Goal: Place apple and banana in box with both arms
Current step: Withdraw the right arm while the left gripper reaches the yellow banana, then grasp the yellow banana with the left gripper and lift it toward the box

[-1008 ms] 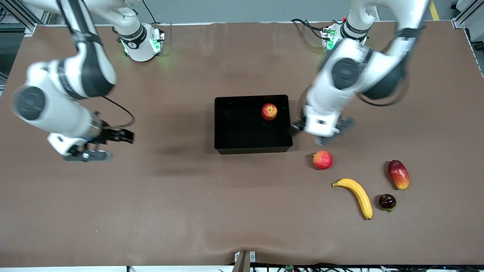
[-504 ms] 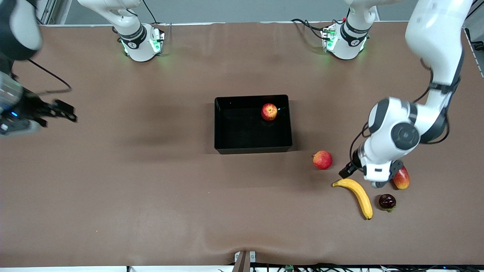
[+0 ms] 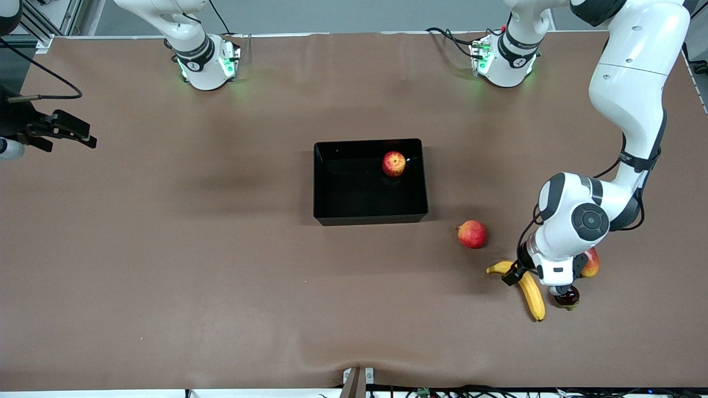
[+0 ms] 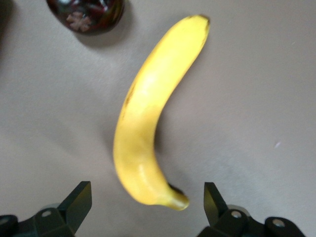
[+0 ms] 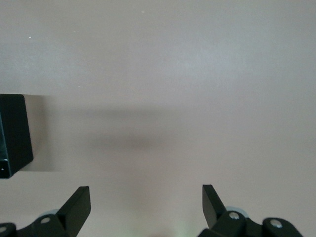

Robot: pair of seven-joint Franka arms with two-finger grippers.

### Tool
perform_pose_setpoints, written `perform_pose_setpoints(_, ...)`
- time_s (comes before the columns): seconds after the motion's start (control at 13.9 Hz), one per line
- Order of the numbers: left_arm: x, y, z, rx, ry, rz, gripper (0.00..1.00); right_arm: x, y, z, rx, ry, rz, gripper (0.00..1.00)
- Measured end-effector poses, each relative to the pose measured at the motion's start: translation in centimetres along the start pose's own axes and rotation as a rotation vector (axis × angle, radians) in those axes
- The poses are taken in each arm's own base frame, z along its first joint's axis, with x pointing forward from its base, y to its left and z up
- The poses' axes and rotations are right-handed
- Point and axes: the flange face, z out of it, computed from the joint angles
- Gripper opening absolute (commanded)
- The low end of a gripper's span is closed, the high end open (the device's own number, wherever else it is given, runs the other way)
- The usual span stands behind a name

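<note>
The red apple lies in the black box, in the corner toward the left arm's base. The yellow banana lies on the table nearer the front camera, toward the left arm's end. My left gripper hangs open over it. In the left wrist view the banana stretches away from the gripper, and its stub end lies between the open fingers, untouched. My right gripper is open and empty over bare table at the right arm's end. Its wrist view shows a box corner.
A pinker round fruit lies between the box and the banana. A red-yellow mango is partly hidden by the left arm. A dark round fruit sits beside the banana and also shows in the left wrist view.
My left arm has swung from beside the box to over the banana. My right arm has drawn back toward its end of the table. The apple in the box has not moved.
</note>
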Motion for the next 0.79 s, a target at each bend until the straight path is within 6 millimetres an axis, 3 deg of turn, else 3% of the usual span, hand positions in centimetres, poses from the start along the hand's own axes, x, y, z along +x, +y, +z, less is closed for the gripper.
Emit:
perform_pose_setpoints(0.29,2.0,-1.7,2.4,0.028,0.028,-0.007,0.97,-0.2,-0.5,-0.9,0.001,0.001,0.051,1.0)
perform_pose_setpoints(0.36,2.4,-2.2,3.1,0.036,0.034,-0.004,0.85,-0.1,-0.6,-1.9,-0.007,0.02,0.045,1.0)
perform_pose_setpoints(0.43,2.4,-2.4,3.9,0.035,0.036,-0.001,0.65,-0.1,-0.7,-2.7,-0.014,0.037,0.04,1.0)
perform_pose_setpoints(0.5,2.3,-2.4,4.6,0.03,0.035,0.002,0.25,-0.1,-0.7,-3.2,-0.016,0.048,0.036,1.0)
perform_pose_setpoints(0.58,2.1,-2.4,5.3,0.026,0.034,0.005,0.0,0.0,-0.7,-3.4,-0.017,0.052,0.034,1.0)
perform_pose_setpoints(0.79,2.5,-2.0,4.7,0.021,0.043,0.058,0.0,0.3,-0.6,-3.2,-0.019,0.048,0.032,1.0)
